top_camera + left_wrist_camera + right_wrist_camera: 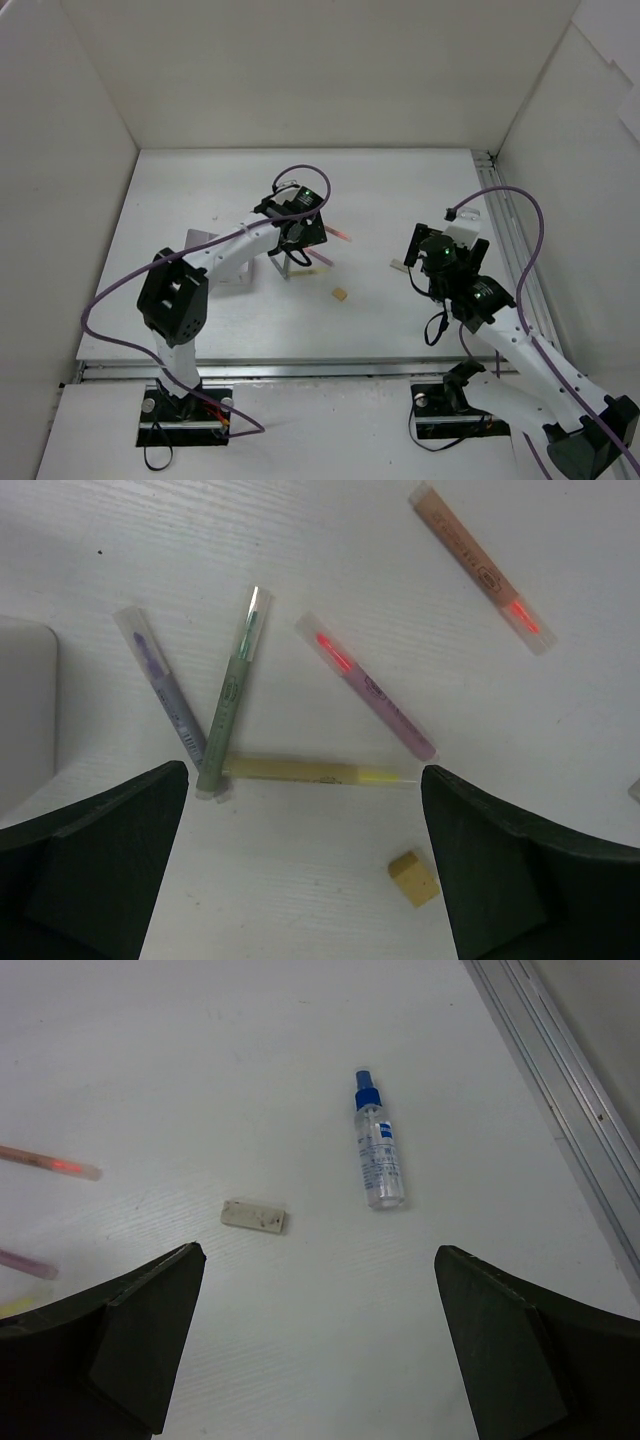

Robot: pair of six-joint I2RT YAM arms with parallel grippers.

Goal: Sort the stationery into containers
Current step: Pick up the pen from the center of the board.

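Several pens lie on the white table under my left gripper [305, 810], which is open and empty above them: purple pen [165, 690], grey-green pen [235, 695], pink pen with a red tip [375, 695], yellow pen [315, 771], and an orange-pink pen [480, 565] farther off. The tan eraser [412, 877] lies near the right finger; it also shows in the top view [341, 294]. The white box [25, 710] shows at the left edge. My right gripper [320, 1260] is open and empty, a little short of the off-white eraser [253, 1216].
A small spray bottle with a blue cap [380, 1155] lies beyond the off-white eraser. An aluminium rail [560, 1070] runs along the table's right edge. White walls enclose the table on three sides. The left arm [235, 250] partly covers the box in the top view.
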